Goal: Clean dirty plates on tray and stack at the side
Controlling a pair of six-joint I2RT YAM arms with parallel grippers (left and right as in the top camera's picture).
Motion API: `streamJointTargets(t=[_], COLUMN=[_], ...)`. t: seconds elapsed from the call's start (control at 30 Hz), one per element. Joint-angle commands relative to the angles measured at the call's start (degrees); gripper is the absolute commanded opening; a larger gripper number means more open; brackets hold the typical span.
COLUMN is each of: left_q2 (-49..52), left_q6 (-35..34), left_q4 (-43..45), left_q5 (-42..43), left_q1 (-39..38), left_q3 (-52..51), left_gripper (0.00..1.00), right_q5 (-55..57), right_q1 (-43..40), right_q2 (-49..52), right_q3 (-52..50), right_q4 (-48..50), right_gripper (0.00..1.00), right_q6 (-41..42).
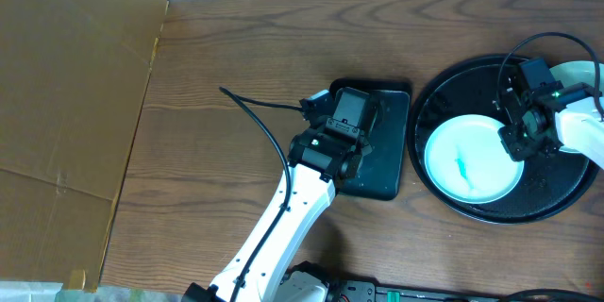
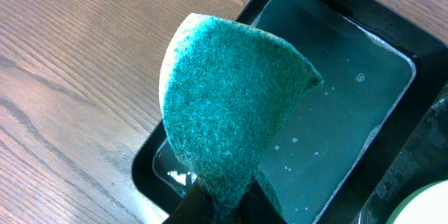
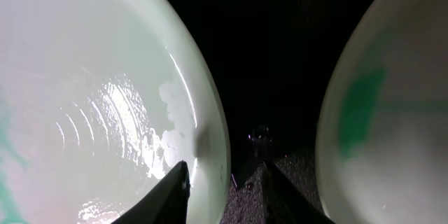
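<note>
On the large round black tray (image 1: 444, 90), my right pincer (image 3: 224, 182) stands spread astride a teal-smeared round white plate (image 3: 84, 77) at its rim, likely to steady it; my left pincer (image 2: 220, 208) pinches a green sponge (image 2: 231, 98) over the rectangular black water tray (image 2: 378, 7)

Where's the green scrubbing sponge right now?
The green sponge is pinched in the left tool, seen in the left wrist view, above the water-filled rectangular black tray, left of the round tray.

Rough green sponge (image 2: 231, 105), glossy wet plates (image 1: 477, 142), matt wood-grain table (image 1: 236, 57)
</note>
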Motion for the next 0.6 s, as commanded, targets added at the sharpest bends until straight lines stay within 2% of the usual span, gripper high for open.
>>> streamJointTargets(t=[0.0, 0.13, 0.33, 0.57], left_q2=[-0.3, -0.3, -0.2, 2.9], left_q6=[0.9, 0.9, 0.9, 1.0], left_q4=[0.0, 0.0, 1.2, 8.5], left_q5=[-0.6, -0.6, -0.2, 6.0], left_q1=[0.3, 0.3, 0.3, 0.3], left_q3=[-0.2, -0.2, -0.2, -1.2], left_gripper=[0.08, 0.08, 0.08, 0.08], right_q5=[-1.3, -4.0, -3.9, -3.5], right_q1=[0.0, 0.0, 0.0, 0.0], right_q2=[0.1, 0.1, 0.2, 0.2], right_q3=[-0.2, -1.2, -4.3, -5.8], right_q4=[0.1, 0.8, 4.7, 7.1], right_gripper=[0.32, 0.28, 0.28, 0.2], right_q6=[0.4, 0.4, 0.4, 0.4])
